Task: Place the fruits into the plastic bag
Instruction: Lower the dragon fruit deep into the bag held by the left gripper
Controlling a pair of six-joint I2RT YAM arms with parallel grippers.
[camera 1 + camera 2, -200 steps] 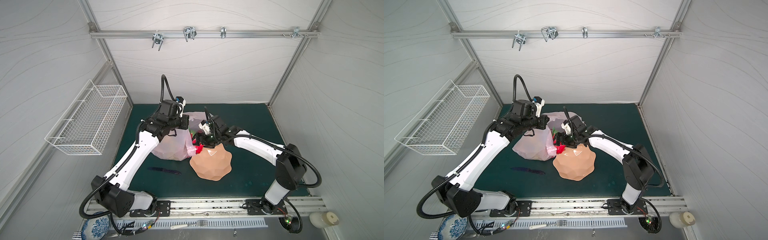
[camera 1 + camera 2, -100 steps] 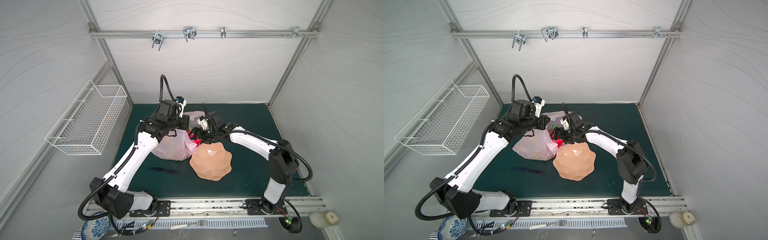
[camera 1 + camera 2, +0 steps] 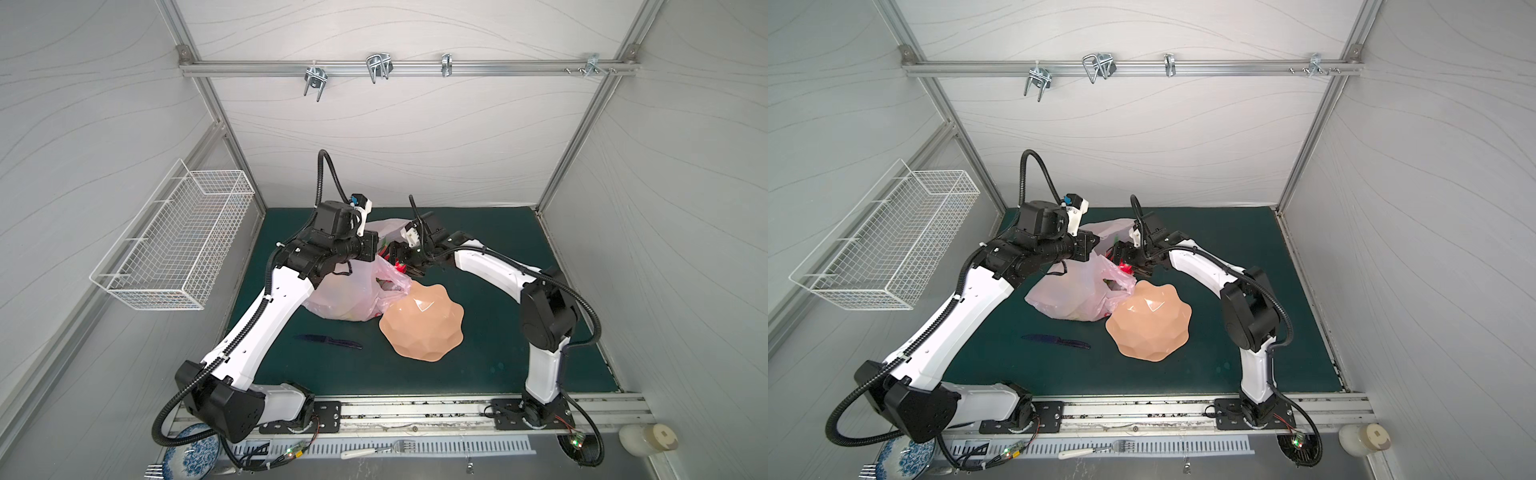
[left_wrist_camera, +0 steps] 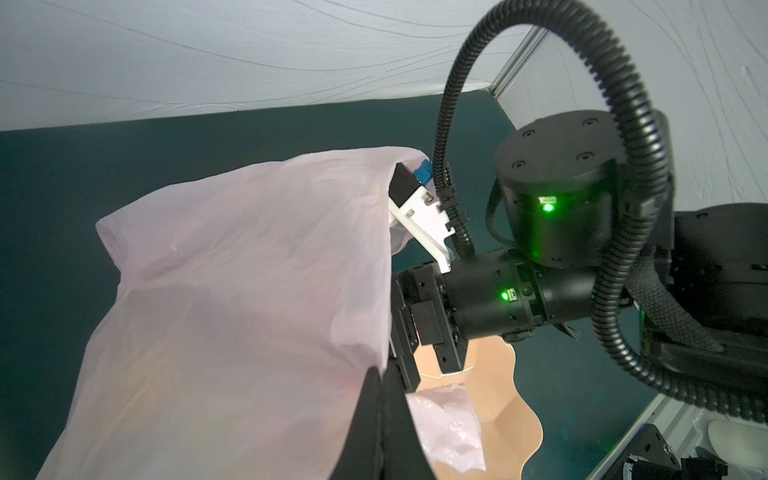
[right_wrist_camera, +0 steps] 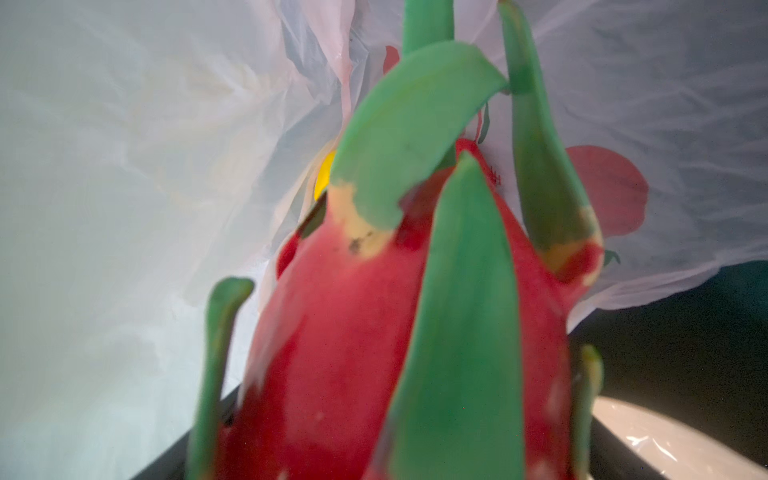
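Green mat point(image 3: 478, 257), lemon point(image 5: 323, 176) inside plastic bag point(image 3: 332, 299), dragon fruit point(image 5: 353, 332) at opening

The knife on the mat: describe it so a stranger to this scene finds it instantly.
Start at the dark green mat and find the peach scalloped bowl near its middle. In both top views the knife lies left of the bowl, nearer the arm bases than the pale-pink plastic bag. It is the only slim, dark, flat thing, touching neither.
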